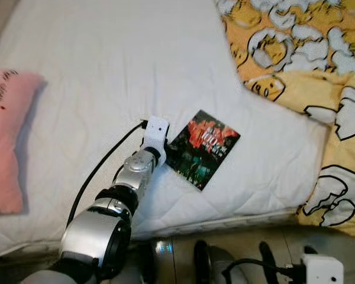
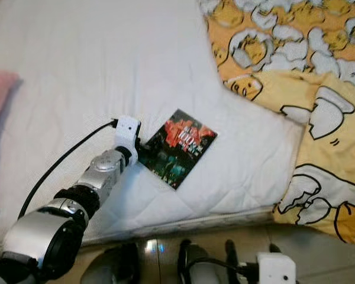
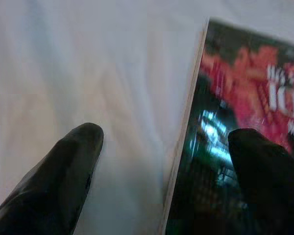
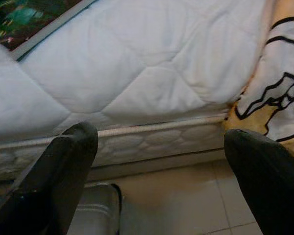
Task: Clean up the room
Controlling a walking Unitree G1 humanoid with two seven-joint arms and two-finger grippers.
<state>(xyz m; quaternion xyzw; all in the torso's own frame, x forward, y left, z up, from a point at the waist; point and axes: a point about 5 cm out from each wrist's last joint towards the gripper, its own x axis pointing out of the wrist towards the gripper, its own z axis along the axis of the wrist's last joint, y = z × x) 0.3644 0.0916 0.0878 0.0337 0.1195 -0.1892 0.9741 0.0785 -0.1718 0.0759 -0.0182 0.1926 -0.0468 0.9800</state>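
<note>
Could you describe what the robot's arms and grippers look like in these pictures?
The left arm is built of silver metallic segments joined by black rings, ending in a white boxy wrist block. A black cable runs alongside it. The left gripper has two long, glossy black fingers with rounded tips. The right gripper has the same black fingers, behind a white wrist block with black cabling.

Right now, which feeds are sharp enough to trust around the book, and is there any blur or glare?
Left eye view: soft but readable, the book and left hand clear, the white bed bright, nearly washed out. Left wrist view: close and blurred, cover text smeared, a glossy sheen on the cover. Right wrist view: quilting sharp, fingers out of focus.
</note>
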